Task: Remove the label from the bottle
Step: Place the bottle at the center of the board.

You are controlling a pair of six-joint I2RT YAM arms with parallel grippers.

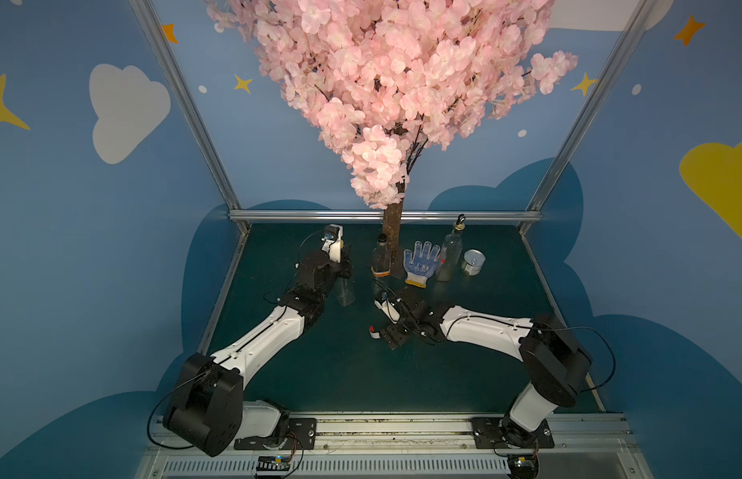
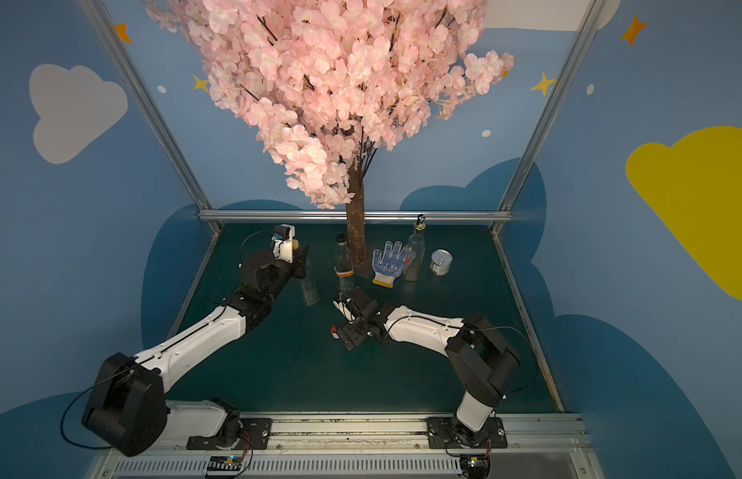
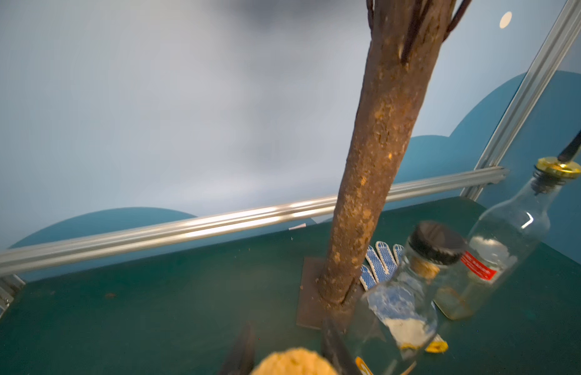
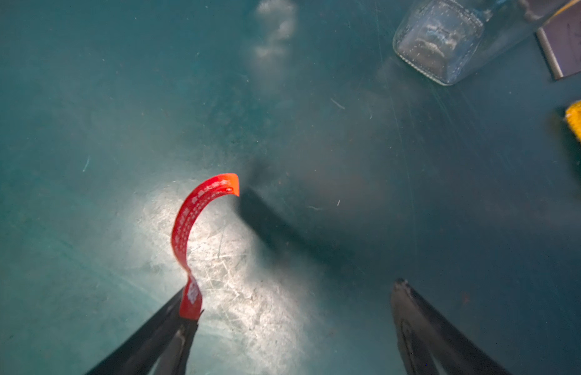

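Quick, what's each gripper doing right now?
Left gripper: closed on the corked clear bottle at its neck.
Right gripper: open; the red label strip clings to one fingertip.

Dark green table (image 1: 340, 373) bears tree trunk (image 1: 392, 236), black-capped bottle (image 1: 380, 260), glove (image 1: 421, 262), spouted bottle (image 1: 450, 257), tin can (image 1: 473, 262).
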